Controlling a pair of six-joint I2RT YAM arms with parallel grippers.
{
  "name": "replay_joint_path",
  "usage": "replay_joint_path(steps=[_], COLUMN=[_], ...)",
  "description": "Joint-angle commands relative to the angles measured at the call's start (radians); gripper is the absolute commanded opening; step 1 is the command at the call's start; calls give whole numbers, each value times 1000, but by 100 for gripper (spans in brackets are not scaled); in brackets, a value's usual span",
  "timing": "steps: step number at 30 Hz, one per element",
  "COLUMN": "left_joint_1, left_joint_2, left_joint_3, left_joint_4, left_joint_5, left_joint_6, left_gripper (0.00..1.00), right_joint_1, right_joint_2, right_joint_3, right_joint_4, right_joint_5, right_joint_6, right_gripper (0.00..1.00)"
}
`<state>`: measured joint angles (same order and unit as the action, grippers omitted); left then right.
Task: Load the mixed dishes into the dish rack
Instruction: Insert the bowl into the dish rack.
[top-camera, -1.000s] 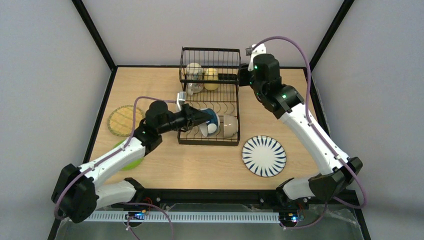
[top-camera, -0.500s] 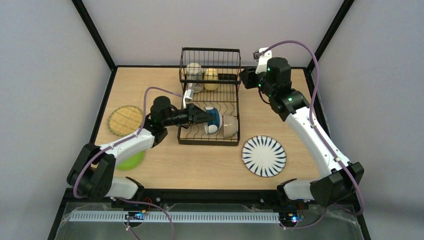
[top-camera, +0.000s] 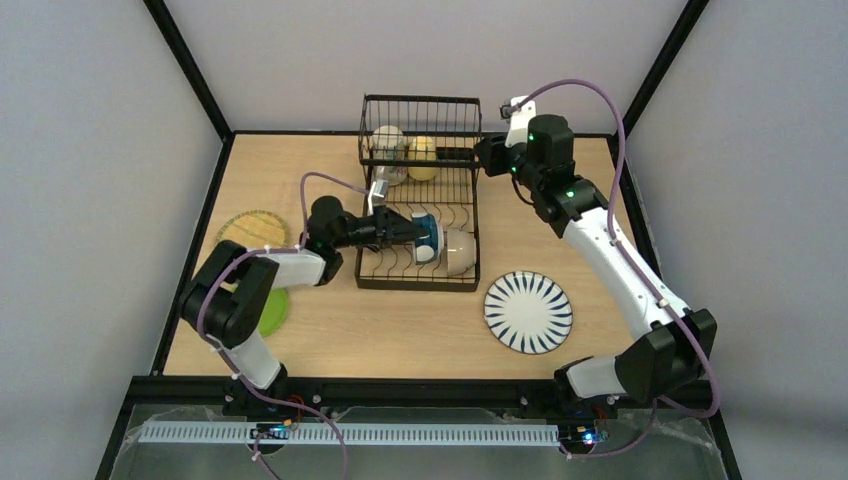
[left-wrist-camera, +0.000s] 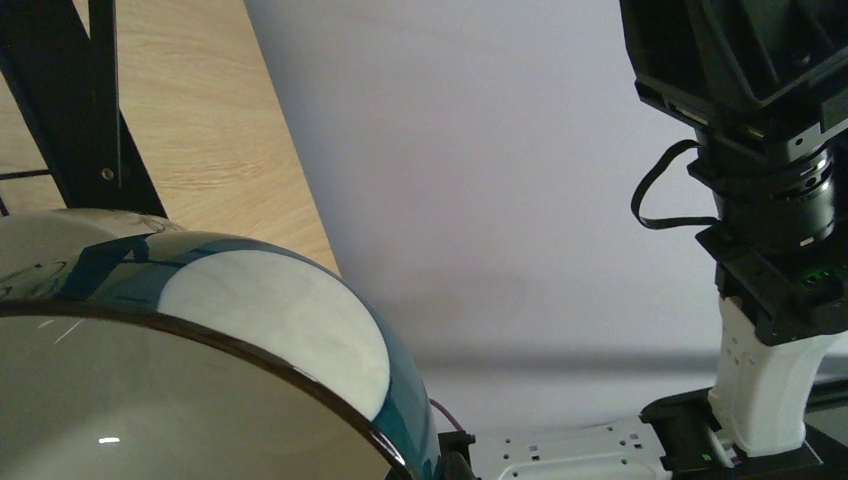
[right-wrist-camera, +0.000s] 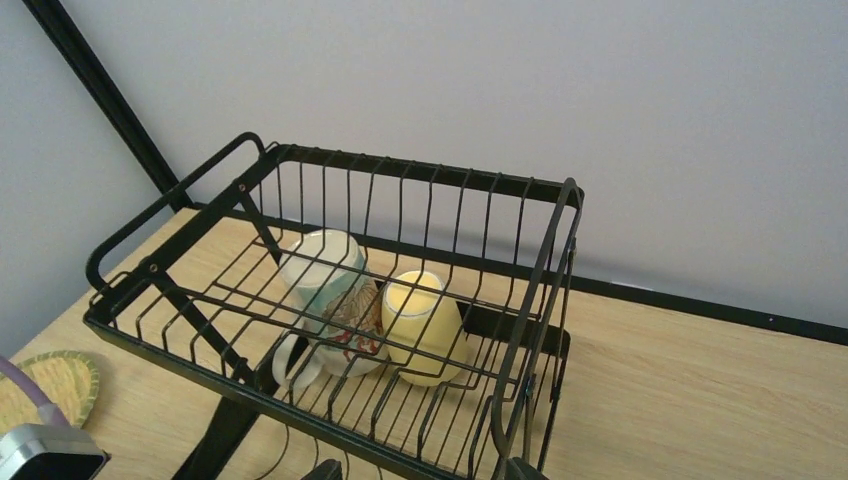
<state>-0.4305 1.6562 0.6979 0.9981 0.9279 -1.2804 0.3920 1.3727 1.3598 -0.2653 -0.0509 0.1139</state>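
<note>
Top external view, reading the dish rack (top-camera: 416, 286) as a dial with twelve toward the back wall. Nearest, the white plate with dark radial stripes (top-camera: 528, 311) lies on the counter (top-camera: 400, 330) at five o'clock. The lime-green small plate (top-camera: 275, 312) lies at eight, half under the folded left arm, so neither is loaded yet. In the rack's near end the left jaws are pinched narrow on the rim of the blue-white bowl (top-camera: 427, 240), which stands on edge touching the white bowl (top-camera: 460, 252). If that thin grip lets go before a divider catches the bowl, I judge it may roll or shove its neighbour over. The yellow woven-look plate (top-camera: 245, 228) waits at nine. Farthest, the beige mug (right-wrist-camera: 320, 275) and yellow mug (right-wrist-camera: 420, 320) stand beneath the raised basket. The right jaws hover wide and empty at two o'clock, close enough to snag the wire.
</note>
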Motion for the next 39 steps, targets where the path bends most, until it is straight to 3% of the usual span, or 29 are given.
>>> replay_joint_path(steps=[1, 10, 29, 39], left_joint_1=[14, 34, 85, 85], left_joint_2=[67, 232, 350, 429], left_joint_3=[-4, -15, -14, 43], left_joint_4=[311, 548, 503, 614], left_joint_5=[31, 26, 75, 77], left_joint_6=[-86, -217, -147, -236], left_gripper=[2, 2, 2, 2], right_joint_1=[-12, -13, -14, -13], right_joint_2=[21, 62, 106, 94], right_joint_3=[-13, 7, 17, -3], right_joint_4=[44, 53, 83, 54], right_joint_5=[-16, -24, -97, -116], right_joint_6=[-23, -22, -11, -25], right_gripper=[92, 92, 93, 98])
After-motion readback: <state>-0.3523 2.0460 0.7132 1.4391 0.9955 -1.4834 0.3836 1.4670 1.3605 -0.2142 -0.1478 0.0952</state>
